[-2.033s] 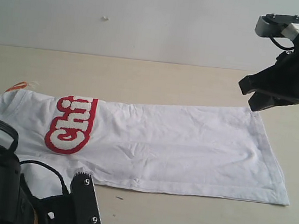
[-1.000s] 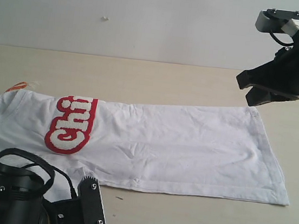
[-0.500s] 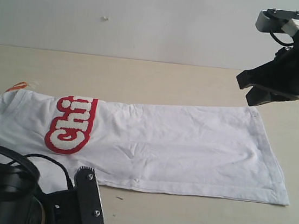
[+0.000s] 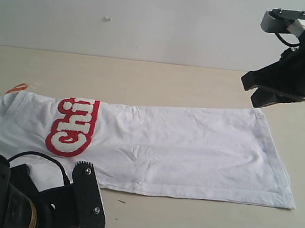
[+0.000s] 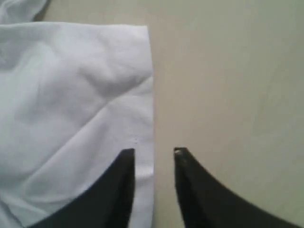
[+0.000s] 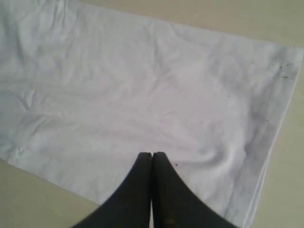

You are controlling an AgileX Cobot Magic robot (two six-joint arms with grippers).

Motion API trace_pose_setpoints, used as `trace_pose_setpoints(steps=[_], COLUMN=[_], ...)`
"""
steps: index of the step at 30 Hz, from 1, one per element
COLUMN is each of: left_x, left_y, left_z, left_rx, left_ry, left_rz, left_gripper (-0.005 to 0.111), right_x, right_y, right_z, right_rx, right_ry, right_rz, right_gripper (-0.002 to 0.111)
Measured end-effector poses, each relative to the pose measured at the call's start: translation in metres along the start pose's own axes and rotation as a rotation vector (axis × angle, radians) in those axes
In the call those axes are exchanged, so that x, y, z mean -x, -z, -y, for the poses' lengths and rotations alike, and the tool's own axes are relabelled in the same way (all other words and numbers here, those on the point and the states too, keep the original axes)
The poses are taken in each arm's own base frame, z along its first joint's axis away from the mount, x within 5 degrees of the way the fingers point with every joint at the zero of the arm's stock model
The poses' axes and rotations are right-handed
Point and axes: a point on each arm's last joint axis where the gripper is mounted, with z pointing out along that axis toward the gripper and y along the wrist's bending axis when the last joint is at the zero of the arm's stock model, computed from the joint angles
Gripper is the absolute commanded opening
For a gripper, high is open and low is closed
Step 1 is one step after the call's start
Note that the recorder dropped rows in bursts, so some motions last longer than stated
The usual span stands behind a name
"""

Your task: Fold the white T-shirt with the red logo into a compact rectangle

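The white shirt [image 4: 181, 151] lies as a long strip across the bench [image 4: 145, 80], with the collar end and red logo [image 4: 73, 126] toward the left edge and the hem toward the right. The jaws of the left arm [image 4: 30, 204], nearer the collar end, stand apart astride the shirt's side edge. The jaws of the right arm [image 4: 297, 70] are together, hovering by the hem's far corner.

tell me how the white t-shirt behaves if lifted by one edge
Probably floppy: the white T-shirt lies flat with soft wrinkles, so a lifted edge would likely drape. It looks thin, so a push may bunch it rather than slide it across the table. The thick-looking red logo may fold less crisply.
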Motion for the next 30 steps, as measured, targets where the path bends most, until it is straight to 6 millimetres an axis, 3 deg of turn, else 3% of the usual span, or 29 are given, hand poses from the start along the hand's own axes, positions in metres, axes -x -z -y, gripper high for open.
trace_pose_setpoints(steps=[7, 14, 27, 30], left_x=[0.001, 0.003, 0.007, 0.009], left_y=[-0.009, -0.029, -0.038, -0.041], left_z=[0.003, 0.005, -0.001, -0.001], left_rx=[-0.013, 0.012, 0.104, 0.109], left_ry=[0.001, -0.037, -0.046, -0.055], left_rz=[-0.024, -0.067, -0.044, -0.05], left_gripper=[0.035, 0.048, 0.047, 0.038], right_x=[0.0, 0.0, 0.0, 0.0], right_y=[0.0, 0.0, 0.0, 0.0], right_z=[0.0, 0.0, -0.001, -0.001], right_rx=[0.0, 0.004, 0.007, 0.01], right_ry=[0.0, -0.002, 0.0, -0.003], right_rz=[0.0, 0.002, 0.004, 0.005], right_gripper=[0.0, 0.0, 0.0, 0.0])
